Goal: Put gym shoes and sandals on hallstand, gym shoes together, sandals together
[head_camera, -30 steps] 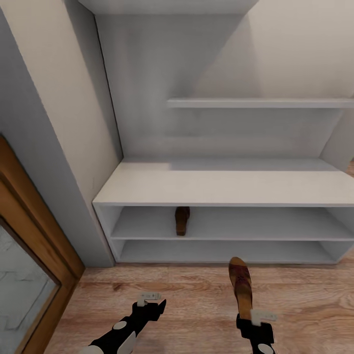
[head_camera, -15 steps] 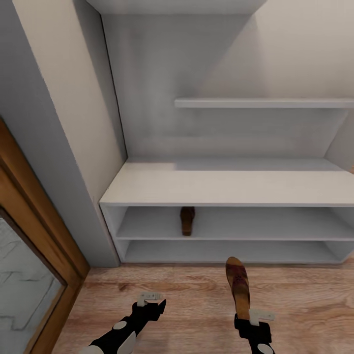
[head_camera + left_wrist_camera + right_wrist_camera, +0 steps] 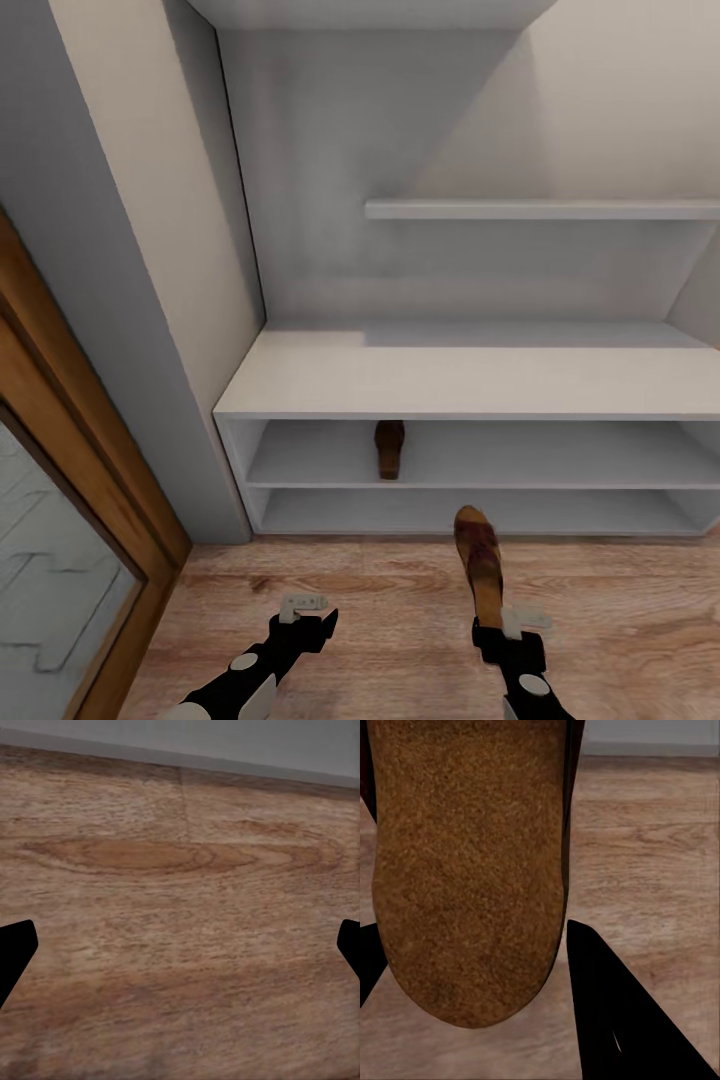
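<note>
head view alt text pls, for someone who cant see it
The right gripper holds a dark brown leather sandal by its heel above the light-brown wood-plank floor, toe toward a low white shoe rack. A matching sandal lies on the rack's upper open shelf; the left gripper is empty.

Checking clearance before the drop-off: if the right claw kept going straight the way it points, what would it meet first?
Probably the floor: the right claw, gripping a sandal, points down at the planks in front of the hallstand. Exact shelf height is unclear.
</note>
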Tool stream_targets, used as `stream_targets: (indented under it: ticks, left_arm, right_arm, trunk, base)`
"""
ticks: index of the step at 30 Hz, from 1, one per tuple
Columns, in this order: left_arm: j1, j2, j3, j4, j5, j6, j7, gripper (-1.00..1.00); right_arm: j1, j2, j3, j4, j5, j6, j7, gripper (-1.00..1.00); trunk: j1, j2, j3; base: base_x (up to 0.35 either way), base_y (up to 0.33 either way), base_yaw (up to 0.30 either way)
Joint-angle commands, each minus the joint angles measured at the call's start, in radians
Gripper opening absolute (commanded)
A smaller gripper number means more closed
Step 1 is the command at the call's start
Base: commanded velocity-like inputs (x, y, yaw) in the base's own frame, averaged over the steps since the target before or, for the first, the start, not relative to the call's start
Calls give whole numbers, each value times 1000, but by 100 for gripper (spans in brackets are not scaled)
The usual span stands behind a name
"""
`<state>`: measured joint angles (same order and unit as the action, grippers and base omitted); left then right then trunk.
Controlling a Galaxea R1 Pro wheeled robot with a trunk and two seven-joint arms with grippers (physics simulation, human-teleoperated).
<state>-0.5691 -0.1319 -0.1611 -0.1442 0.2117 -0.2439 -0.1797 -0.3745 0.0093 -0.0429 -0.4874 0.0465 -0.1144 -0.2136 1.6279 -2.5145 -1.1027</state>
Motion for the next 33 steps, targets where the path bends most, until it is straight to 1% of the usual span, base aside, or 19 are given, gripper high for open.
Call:
stream_targets:
  ticks: [1, 3, 4, 5, 6, 10, 12, 16, 20, 26, 30, 33]
  left_arm:
    - [0, 0, 0, 0, 0, 0, 0, 100]
    - [0, 0, 0, 0, 0, 0, 0, 100]
    - [0, 0, 0, 0, 0, 0, 0, 100]
    - [0, 0, 0, 0, 0, 0, 0, 100]
    - [0, 0, 0, 0, 0, 0, 0, 100]
    - [0, 0, 0, 0, 0, 1, 0, 100]
    - [0, 0, 0, 0, 0, 1, 0, 100]
    - [0, 0, 0, 0, 0, 1, 0, 100]
    - [0, 0, 0, 0, 0, 1, 0, 100]
    - [0, 0, 0, 0, 0, 1, 0, 100]
    - [0, 0, 0, 0, 0, 2, 0, 100]
    - [0, 0, 0, 0, 0, 2, 0, 100]
  right_arm:
    - [0, 0, 5, -27, -4, 28, 1, -100]
    - [0, 0, 17, -87, -5, 85, 3, -100]
    - [0, 0, 30, -146, -5, 135, 3, -100]
    - [0, 0, 37, -171, -5, 157, 4, -100]
    - [0, 0, 64, -242, -5, 214, 4, -100]
    - [0, 0, 80, -288, -5, 256, 3, -100]
    - [0, 0, 86, -316, -5, 296, 3, -100]
    - [0, 1, 90, -356, -5, 341, 3, -100]
    - [0, 2, 91, -374, -5, 358, 3, -100]
    - [-1, 3, 93, -382, -5, 372, 3, -100]
    - [-4, 3, 93, -391, -5, 412, 4, -100]
    - [-20, 3, 93, -395, -5, 431, 4, -100]
  trunk:
    - [0, 0, 0]
    - [0, 0, 0]
    - [0, 0, 0]
    - [0, 0, 0]
    - [0, 0, 0]
    - [0, 0, 0]
    - [0, 0, 0]
    - [0, 0, 0]
    - [0, 0, 0]
    - [0, 0, 0]
    - [0, 0, 0]
    - [0, 0, 0]
  base:
    - [0, 8, 0]
    - [0, 6, 0]
    - [0, 3, 0]
    - [0, 3, 0]
    - [0, 1, 0]
    - [0, 0, 0]
    - [0, 0, 0]
    - [0, 0, 0]
    - [0, 0, 0]
    - [0, 0, 0]
    - [0, 0, 0]
    - [0, 0, 0]
